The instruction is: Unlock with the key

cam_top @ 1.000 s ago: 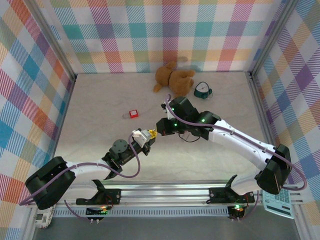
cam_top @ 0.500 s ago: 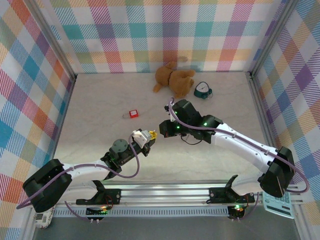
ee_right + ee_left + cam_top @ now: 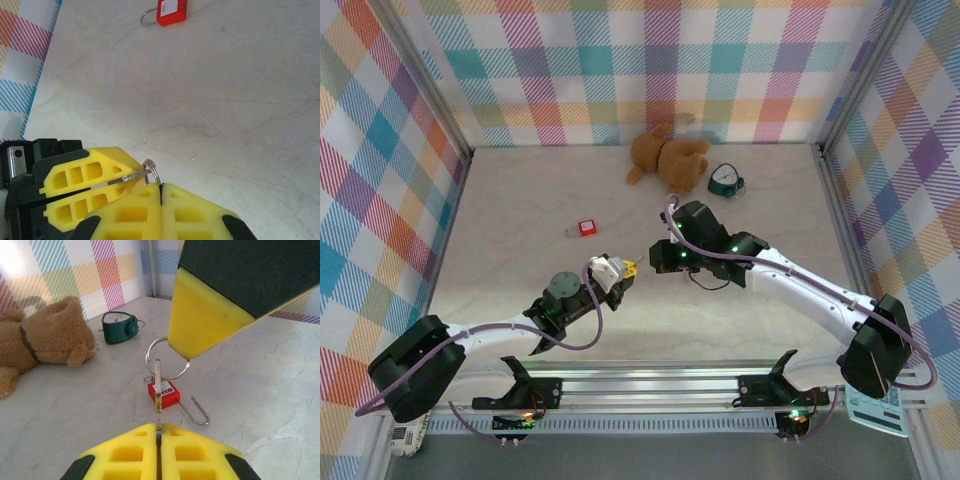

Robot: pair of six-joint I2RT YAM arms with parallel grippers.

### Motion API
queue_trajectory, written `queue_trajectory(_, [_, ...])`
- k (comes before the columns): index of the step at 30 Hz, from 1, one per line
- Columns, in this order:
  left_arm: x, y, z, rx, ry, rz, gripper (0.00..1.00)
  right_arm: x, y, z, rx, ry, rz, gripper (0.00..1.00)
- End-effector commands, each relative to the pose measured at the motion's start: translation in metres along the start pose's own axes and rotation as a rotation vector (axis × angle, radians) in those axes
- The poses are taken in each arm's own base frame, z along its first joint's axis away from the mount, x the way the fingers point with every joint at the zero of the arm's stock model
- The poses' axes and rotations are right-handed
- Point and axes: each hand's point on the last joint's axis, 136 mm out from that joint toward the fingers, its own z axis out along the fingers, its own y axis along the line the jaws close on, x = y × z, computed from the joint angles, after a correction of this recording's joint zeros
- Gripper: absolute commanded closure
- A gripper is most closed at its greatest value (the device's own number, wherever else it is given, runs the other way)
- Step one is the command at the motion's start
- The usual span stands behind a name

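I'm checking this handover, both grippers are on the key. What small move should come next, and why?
Probably ease the right gripper open. The left is shut on the shaft of the key while the right gripper is shut on the ring, so the left can hold the key alone.

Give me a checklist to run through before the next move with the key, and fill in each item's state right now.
1. Hold of left gripper on key: ok, jaws shut on its blade.
2. Hold of right gripper on key ring: ok, jaws shut on it.
3. Key off the table: ok, held up between both grippers.
4. Key tip free to insert: not ok, that end sits inside the left jaws.
5. Access to red padlock: ok, it lies alone on the table.
6. Keyhole direction: cannot tell.
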Motion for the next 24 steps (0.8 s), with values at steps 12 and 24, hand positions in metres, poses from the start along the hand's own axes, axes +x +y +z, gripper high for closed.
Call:
queue_trajectory(12, [-0.029, 0.000, 0.007, 0.166, -0.104, -0.162, 1.00, -0.038, 0.025, -0.061, -0.374, -0.269, -0.288, 0.50])
queue_trajectory(24, [-0.058, -0.006, 0.018, 0.438, -0.194, -0.465, 1.00, -0.031, 0.030, -0.032, -0.520, -0.203, -0.393, 0.44])
